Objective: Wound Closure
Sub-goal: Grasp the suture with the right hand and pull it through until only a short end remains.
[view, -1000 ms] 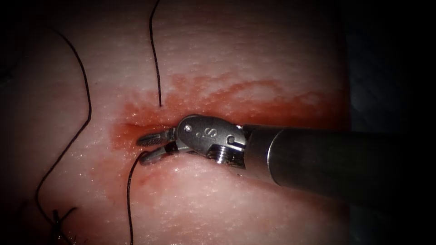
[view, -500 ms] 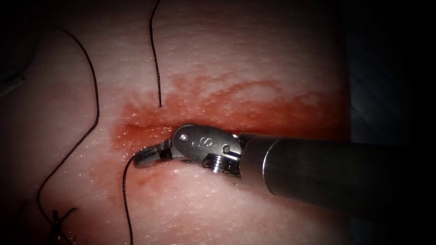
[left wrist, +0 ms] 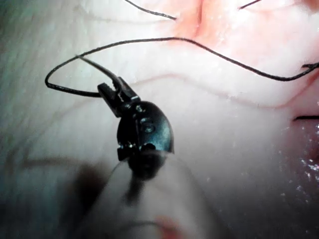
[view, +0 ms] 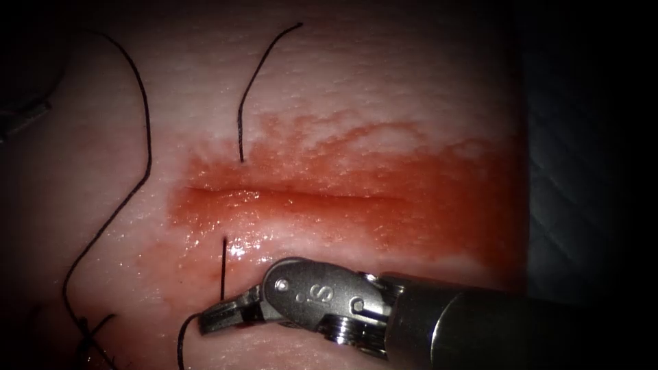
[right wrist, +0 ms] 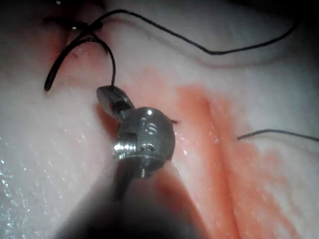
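In the endoscope view the light falls on the middle of the tissue and fades to near black toward its left and right edges. Wet glints sparkle on the red fluid below the cut, and highlights sit on the right tool. In the left wrist view the tissue is strongly lit and pale, and the left tool reads as a dark shape. In the right wrist view specks of glare dot the wet tissue.

the tissue is pale pink and finely pebbled, stained with red fluid in a broad orange-red band along the cut. the thread looks black, perhaps dark blue, and the right tool is grey, shiny metal.
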